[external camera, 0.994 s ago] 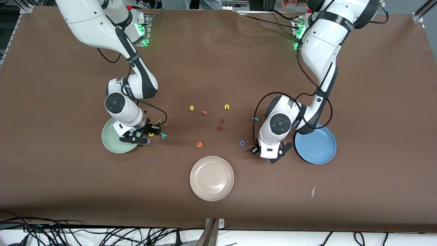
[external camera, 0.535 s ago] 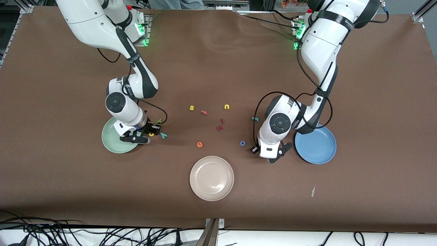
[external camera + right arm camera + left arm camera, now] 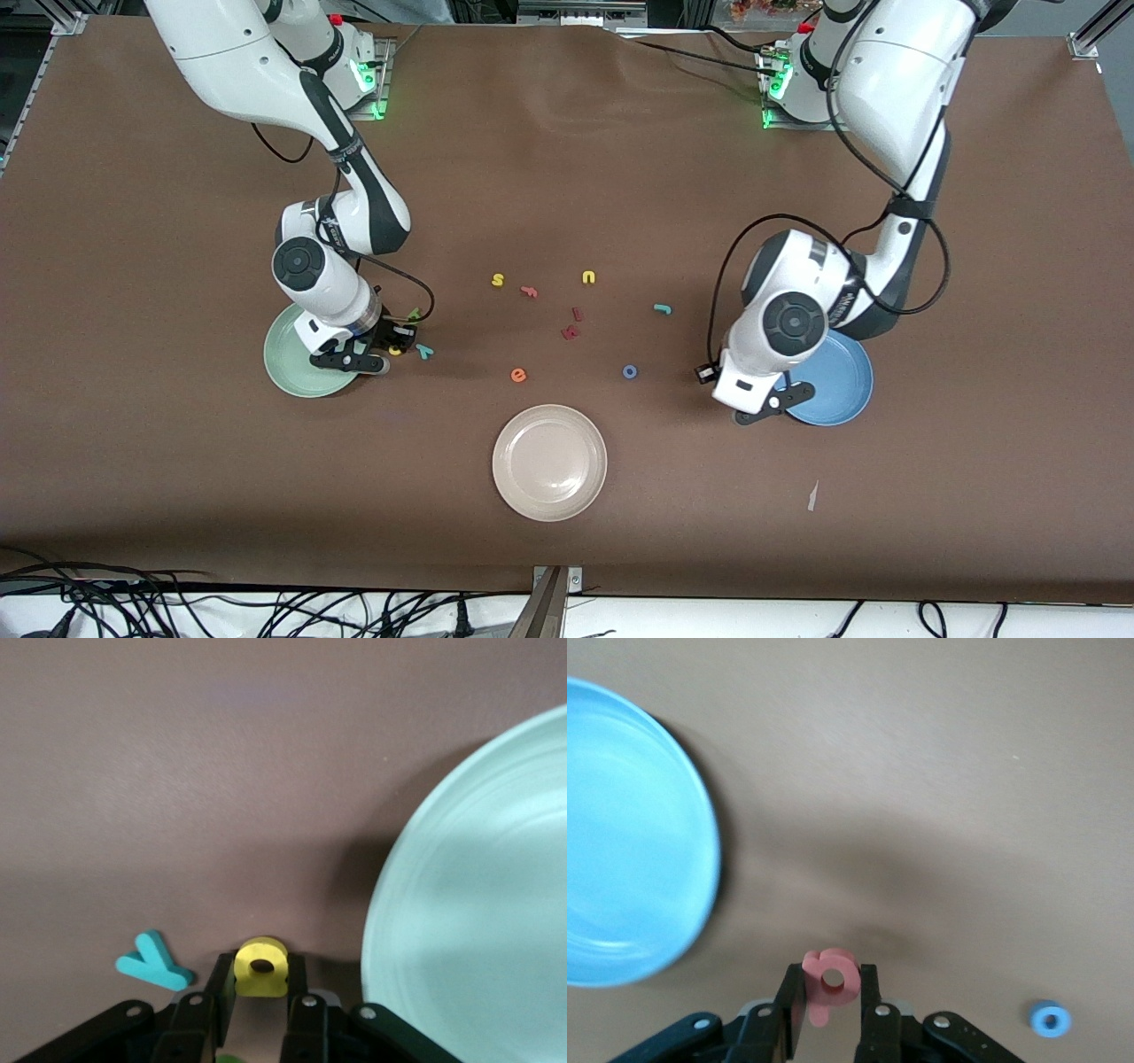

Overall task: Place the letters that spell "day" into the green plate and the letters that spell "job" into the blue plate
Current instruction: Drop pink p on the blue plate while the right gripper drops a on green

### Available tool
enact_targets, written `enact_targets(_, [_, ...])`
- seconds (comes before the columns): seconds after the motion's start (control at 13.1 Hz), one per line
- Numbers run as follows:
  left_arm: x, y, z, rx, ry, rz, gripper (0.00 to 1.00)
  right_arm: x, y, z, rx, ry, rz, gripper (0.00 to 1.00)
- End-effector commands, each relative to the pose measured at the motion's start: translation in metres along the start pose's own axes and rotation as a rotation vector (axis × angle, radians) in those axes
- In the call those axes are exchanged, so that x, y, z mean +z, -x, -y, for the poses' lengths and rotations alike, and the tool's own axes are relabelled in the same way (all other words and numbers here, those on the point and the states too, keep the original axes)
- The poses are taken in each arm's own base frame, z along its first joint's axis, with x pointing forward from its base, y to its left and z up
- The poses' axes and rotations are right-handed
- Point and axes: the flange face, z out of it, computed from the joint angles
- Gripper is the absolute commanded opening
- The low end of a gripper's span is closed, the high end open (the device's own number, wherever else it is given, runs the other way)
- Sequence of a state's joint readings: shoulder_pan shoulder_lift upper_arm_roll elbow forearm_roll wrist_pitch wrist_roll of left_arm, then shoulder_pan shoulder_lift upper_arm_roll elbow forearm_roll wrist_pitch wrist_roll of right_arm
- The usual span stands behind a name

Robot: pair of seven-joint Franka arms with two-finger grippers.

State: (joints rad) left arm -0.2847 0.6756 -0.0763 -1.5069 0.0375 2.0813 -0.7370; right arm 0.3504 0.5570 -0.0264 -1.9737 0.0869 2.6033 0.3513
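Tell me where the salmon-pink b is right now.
In the left wrist view, the salmon-pink b sits pinched in the left claw, up over the brown table beside the blue plate.

Green plate (image 3: 288, 372) partly hidden under right arm; dark red letters (image 3: 571, 324) unreadable.

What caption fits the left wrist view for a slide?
Left gripper shut on the salmon-pink b, beside the blue plate; blue o lies nearby.

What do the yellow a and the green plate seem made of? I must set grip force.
Yellow a: probably soft foam, since it looks thick, matte and blunt-edged. Green plate: probably hard plastic, smooth with a faint sheen and concentric rings.
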Motion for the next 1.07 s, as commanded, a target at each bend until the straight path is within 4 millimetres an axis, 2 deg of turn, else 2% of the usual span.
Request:
enact_targets(0.0, [-0.008,0.022,0.04,0.119,-0.025,-0.054,0.1,-0.045,-0.002,0.0,-0.014,-0.013,0.015,0.24])
enact_targets(0.08, [-0.005,0.028,0.061,0.155,-0.036,-0.092,0.1,-0.058,-0.004,-0.005,-0.04,-0.012,0.024,0.24])
enact_targets(0.15, [0.001,0.032,0.078,0.186,-0.029,-0.128,0.1,-0.069,-0.009,-0.02,-0.066,-0.012,0.031,0.24])
enact_targets(0.23, [0.009,0.028,0.098,0.219,-0.019,-0.145,0.1,-0.077,-0.013,-0.037,-0.091,-0.011,0.039,0.24])
enact_targets(0.46, [0.014,-0.007,0.156,0.315,-0.014,-0.155,0.1,-0.082,-0.017,-0.079,-0.156,-0.003,0.075,0.26])
enact_targets(0.54, [0.018,-0.014,0.171,0.331,-0.01,-0.144,0.12,-0.081,-0.017,-0.086,-0.162,-0.003,0.076,0.32])
enact_targets(0.61, [0.022,-0.016,0.175,0.327,-0.011,-0.135,0.27,-0.08,-0.018,-0.088,-0.161,-0.003,0.074,0.4])
enact_targets(0.76, [0.027,-0.015,0.172,0.255,0.033,-0.097,0.93,-0.081,-0.018,-0.088,-0.149,-0.003,0.071,0.59])
enact_targets(0.84, [0.026,-0.014,0.167,0.181,0.078,-0.078,0.99,-0.08,-0.019,-0.087,-0.14,-0.004,0.069,0.61])
enact_targets(0.99, [0.023,-0.008,0.157,0.132,0.089,-0.052,1.0,-0.078,-0.02,-0.076,-0.12,-0.005,0.06,0.61])
